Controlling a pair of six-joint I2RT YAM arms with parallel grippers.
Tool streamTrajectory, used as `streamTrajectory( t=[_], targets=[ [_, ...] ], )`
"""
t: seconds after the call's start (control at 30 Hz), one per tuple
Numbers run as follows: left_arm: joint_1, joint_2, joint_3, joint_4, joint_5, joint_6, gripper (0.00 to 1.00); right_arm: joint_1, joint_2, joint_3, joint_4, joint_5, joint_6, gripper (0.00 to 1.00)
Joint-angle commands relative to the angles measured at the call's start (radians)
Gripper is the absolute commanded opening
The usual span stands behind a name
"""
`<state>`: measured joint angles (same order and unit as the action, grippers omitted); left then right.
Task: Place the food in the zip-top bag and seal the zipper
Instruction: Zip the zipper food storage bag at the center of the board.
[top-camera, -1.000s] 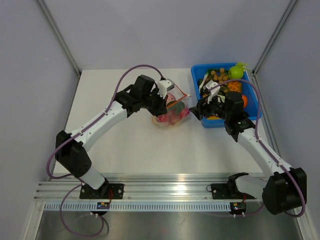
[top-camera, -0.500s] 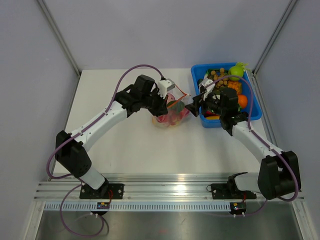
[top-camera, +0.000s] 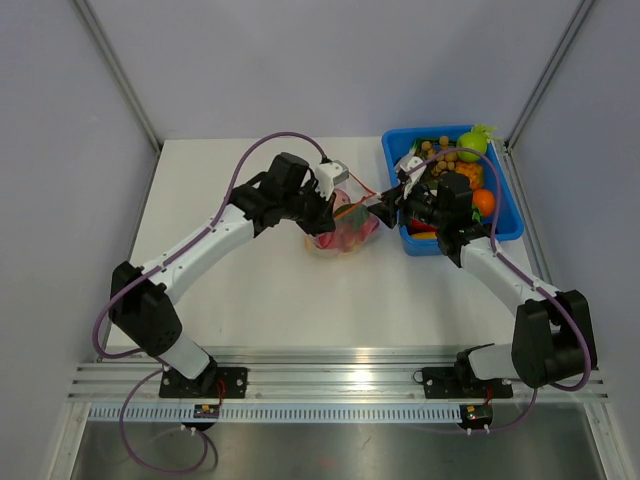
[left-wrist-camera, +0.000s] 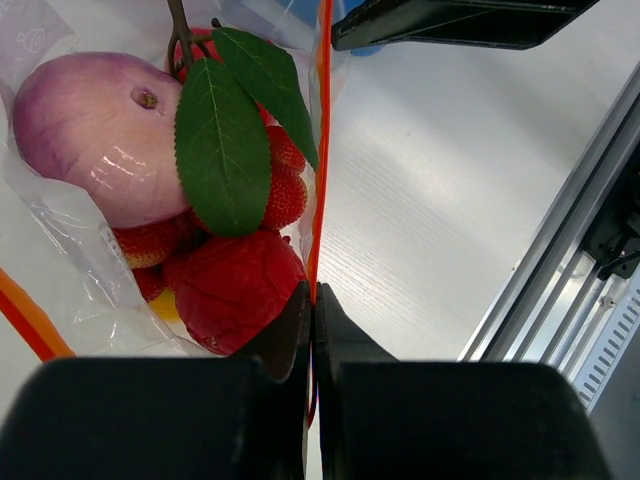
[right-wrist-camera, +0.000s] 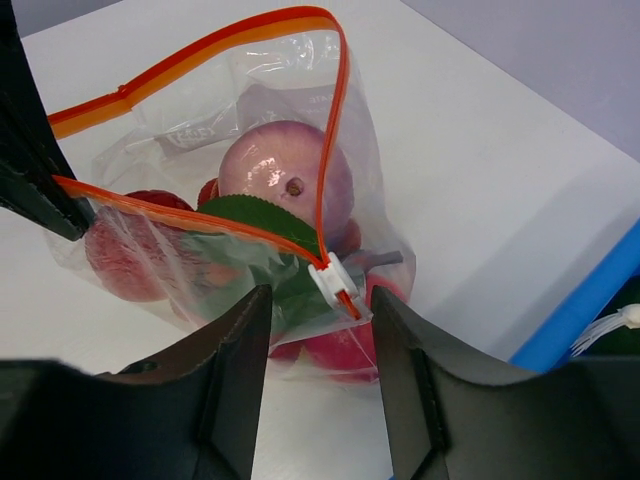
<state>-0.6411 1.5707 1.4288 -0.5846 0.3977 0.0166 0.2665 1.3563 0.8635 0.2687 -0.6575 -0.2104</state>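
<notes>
- A white table (top-camera: 250, 290) sits inside pale grey walls, with a metal rail (top-camera: 340, 385) along its near edge.
- The zip-top bag (top-camera: 345, 228) lies near the middle of the table, just left of a blue bin (top-camera: 392, 160). Its mouth is open.
- The bag holds a purple-pink onion (right-wrist-camera: 285, 165), a green leaf (left-wrist-camera: 225, 140) and several red berries (left-wrist-camera: 235, 290), all pressed against the clear, crinkled plastic.
- The two red-orange strips of the zipper (right-wrist-camera: 190, 50) are spread apart. They meet at a white slider (right-wrist-camera: 335, 283) at the bag's right end.
- The left gripper (left-wrist-camera: 312, 300) has its fingers pressed together on one strip of the zipper at the bag's left end, and the strip runs straight out from between them.
- The right gripper (right-wrist-camera: 318, 300) is moderately spread, with one finger on either side of the slider. Whether either finger touches the slider cannot be told.
- The two grippers face each other across the bag and are close together.
- The blue bin at the far right holds more of the food, including a green fruit (top-camera: 472, 143), an orange (top-camera: 484, 202) and a heap of small brown-orange balls (top-camera: 445, 155).
</notes>
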Motion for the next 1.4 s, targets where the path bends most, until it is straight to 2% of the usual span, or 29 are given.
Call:
streamTrajectory(
  t=[0.0,0.37,0.47,0.5,0.53,0.6,0.63,0.67,0.77,0.9,0.97,1.07,1.27,1.37],
  targets=[
    [0.003,-0.052,-0.005,0.054,0.027,-0.010,0.00,0.000,0.004,0.038,0.052,-0.047,-0.006,0.50],
    [0.003,-0.052,-0.004,0.060,0.030,-0.012,0.00,0.002,0.003,0.029,0.035,-0.077,-0.011,0.21],
    [0.003,-0.052,-0.005,0.052,0.024,-0.012,0.00,0.000,0.003,0.040,0.029,-0.090,-0.004,0.09],
    [0.003,-0.055,-0.004,0.049,0.020,-0.012,0.00,0.000,0.004,0.040,0.030,-0.093,-0.004,0.00],
    [0.003,-0.055,-0.004,0.046,0.010,-0.010,0.00,0.000,0.001,0.039,0.030,-0.091,-0.001,0.00],
    [0.003,-0.055,0.016,0.025,-0.026,-0.006,0.12,0.002,-0.003,0.032,0.036,-0.088,0.002,0.00],
    [0.003,-0.057,0.031,0.013,-0.039,0.006,0.37,0.000,-0.008,0.029,0.037,-0.088,0.003,0.00],
    [0.003,-0.058,0.045,0.005,-0.062,0.016,0.47,0.002,-0.011,0.026,0.037,-0.090,0.003,0.00],
    [0.003,-0.080,0.091,0.006,-0.098,0.058,0.67,0.002,-0.026,0.019,0.027,-0.102,0.002,0.00],
    [0.003,-0.087,0.137,0.061,-0.036,0.178,0.72,0.002,-0.045,0.016,-0.014,-0.122,-0.018,0.00],
    [0.003,-0.061,0.180,0.069,0.085,0.236,0.73,0.002,-0.052,0.016,-0.026,-0.131,-0.020,0.00],
    [0.001,-0.044,0.186,0.109,0.186,0.327,0.73,0.000,-0.063,0.008,-0.039,-0.143,-0.017,0.00],
    [-0.032,-0.028,0.182,0.210,0.214,0.413,0.70,0.000,-0.097,-0.018,-0.039,-0.152,-0.006,0.00],
    [-0.051,-0.029,0.138,0.264,0.263,0.526,0.67,0.000,-0.108,-0.020,-0.052,-0.171,-0.004,0.00]
  ],
)
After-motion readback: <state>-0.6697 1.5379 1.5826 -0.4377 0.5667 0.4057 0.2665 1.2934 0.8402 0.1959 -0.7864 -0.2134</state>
